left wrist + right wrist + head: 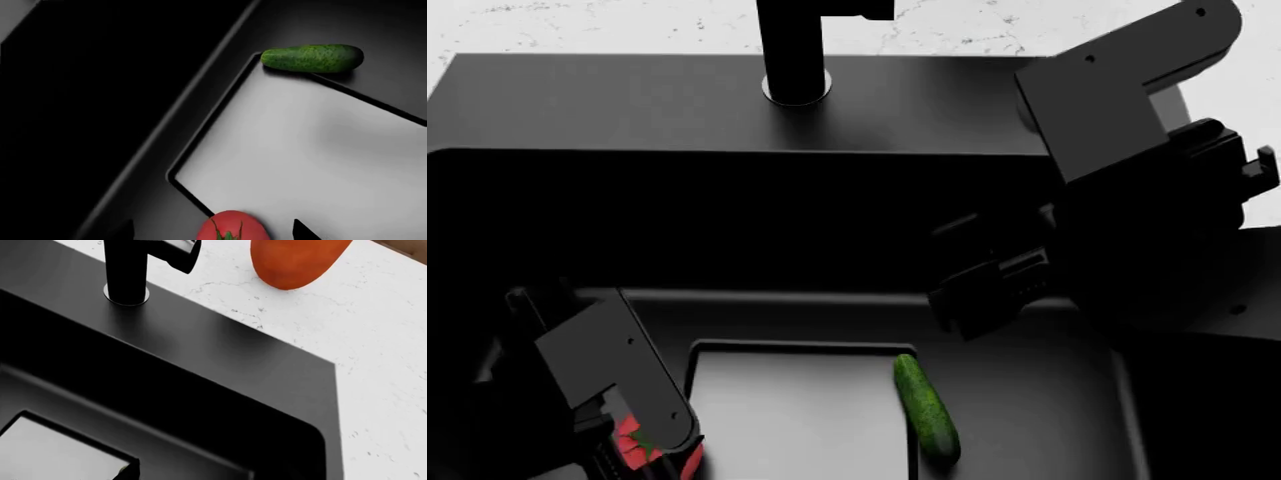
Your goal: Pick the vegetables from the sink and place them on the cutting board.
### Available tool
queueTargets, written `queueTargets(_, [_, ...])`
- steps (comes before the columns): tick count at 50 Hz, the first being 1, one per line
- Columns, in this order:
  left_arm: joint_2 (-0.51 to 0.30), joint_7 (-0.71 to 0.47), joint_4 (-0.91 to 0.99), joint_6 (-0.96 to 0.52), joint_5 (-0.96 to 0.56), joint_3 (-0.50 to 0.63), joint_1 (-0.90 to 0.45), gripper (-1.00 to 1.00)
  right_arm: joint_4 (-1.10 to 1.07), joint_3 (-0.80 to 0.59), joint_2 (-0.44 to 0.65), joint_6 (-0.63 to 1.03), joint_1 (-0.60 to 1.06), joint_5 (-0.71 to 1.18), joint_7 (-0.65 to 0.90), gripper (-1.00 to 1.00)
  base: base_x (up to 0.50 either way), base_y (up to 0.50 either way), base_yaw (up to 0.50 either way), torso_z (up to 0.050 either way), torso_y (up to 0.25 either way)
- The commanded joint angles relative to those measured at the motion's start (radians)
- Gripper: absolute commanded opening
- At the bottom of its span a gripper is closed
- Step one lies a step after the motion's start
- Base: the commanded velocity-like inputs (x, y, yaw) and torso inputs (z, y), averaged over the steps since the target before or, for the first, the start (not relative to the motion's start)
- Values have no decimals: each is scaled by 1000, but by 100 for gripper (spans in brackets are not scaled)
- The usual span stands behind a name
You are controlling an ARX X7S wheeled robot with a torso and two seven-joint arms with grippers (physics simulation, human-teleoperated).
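Observation:
The red tomato (232,227) with its green stem star rests on the pale bottom of the black sink (587,110). My left gripper (215,233) is open and straddles it, one dark fingertip on each side with a gap to each. In the head view the left gripper (647,455) covers most of the tomato (630,441). The bumpy green cucumber (928,408) lies free at the edge of the pale bottom, apart from both grippers. My right gripper (988,290) hangs open above the sink, holding nothing. A brown sliver (415,244), likely the cutting board's corner, shows past the counter.
The black faucet (794,50) rises from the sink's back ledge. An orange-red rounded object (293,260) without a stem lies on the white speckled counter (373,365) behind the sink. The sink's walls are steep and dark around the pale bottom (313,160).

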Motion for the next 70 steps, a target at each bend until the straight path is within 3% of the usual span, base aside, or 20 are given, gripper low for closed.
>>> queueTargets(1, [17, 28, -47, 47, 21, 43, 35, 100, 8, -2, -10, -34, -8, -25, -20, 100, 0, 0, 2, 0, -9])
queueTargets(26, [52, 5, -225, 151, 30, 45, 70, 100, 9, -39, 4, -83, -24, -20, -24, 100, -3, 3, 4, -4, -3])
queueTargets(70, [109, -3, -506, 302, 78, 170, 97, 100, 6, -69, 32, -131, -41, -2, -24, 100, -3, 2, 5, -9, -9])
